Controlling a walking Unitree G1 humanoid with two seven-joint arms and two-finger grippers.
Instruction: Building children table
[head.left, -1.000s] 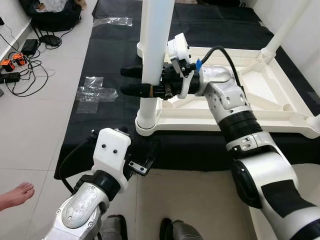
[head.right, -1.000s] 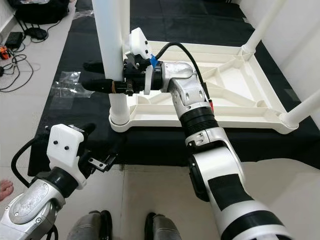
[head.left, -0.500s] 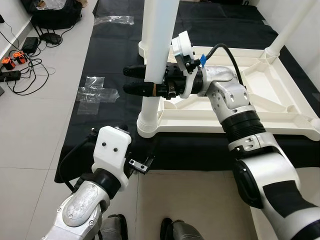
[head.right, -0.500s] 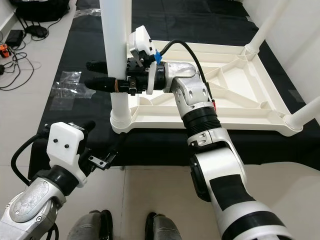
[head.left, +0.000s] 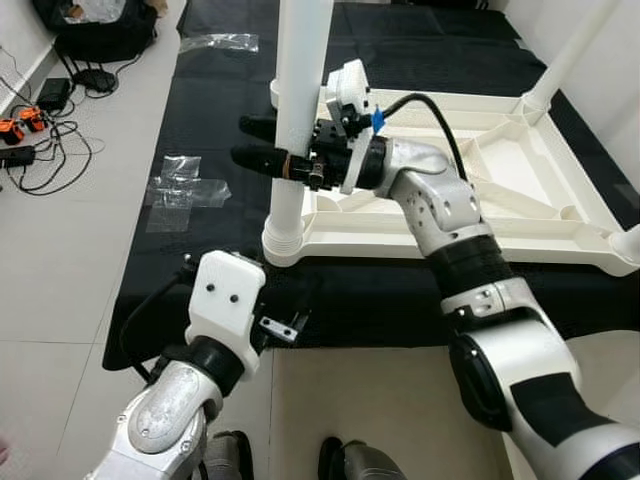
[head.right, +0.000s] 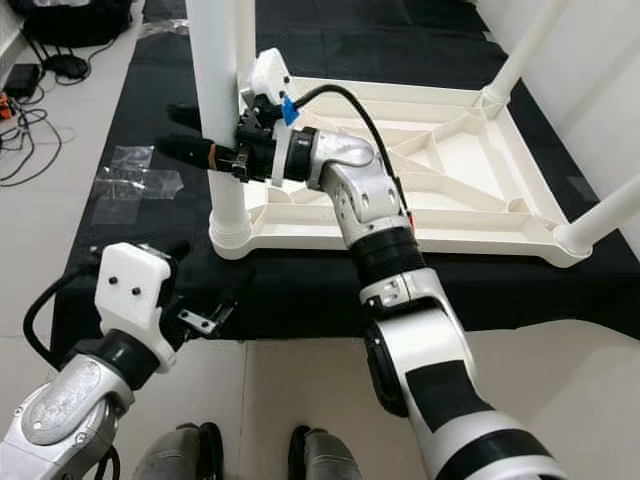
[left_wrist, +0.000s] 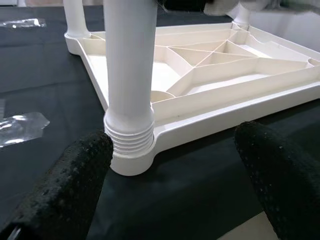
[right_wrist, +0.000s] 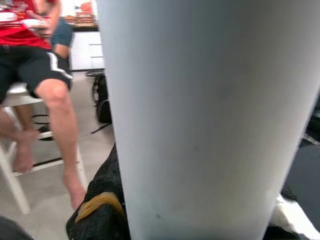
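The white children's table (head.left: 520, 245) lies upside down on a black mat. Its near-left leg (head.left: 300, 60) stands upright in the corner socket (head.left: 283, 235), with thread rings showing at the collar (left_wrist: 127, 135). My right gripper (head.left: 242, 140) reaches in from the right at mid height and is shut on this leg, one black finger on each side. The leg (right_wrist: 210, 115) sits between the fingers in the right wrist view. My left gripper (left_wrist: 175, 145) hangs low in front of that corner, open, with nothing between its fingers (left_wrist: 75, 180).
Two more legs stand at the far right (head.left: 570, 50) and near right (head.right: 600, 215) corners. Plastic wrappers (head.left: 185, 185) lie on the mat's left edge, cables and chargers (head.left: 30, 120) on the tiles beyond. A person sits on a chair (right_wrist: 45, 75) past the leg.
The camera has shifted a little. My right gripper stays clamped on the leg and the left arm holds its place. A bare foot at the lower left has gone from view.
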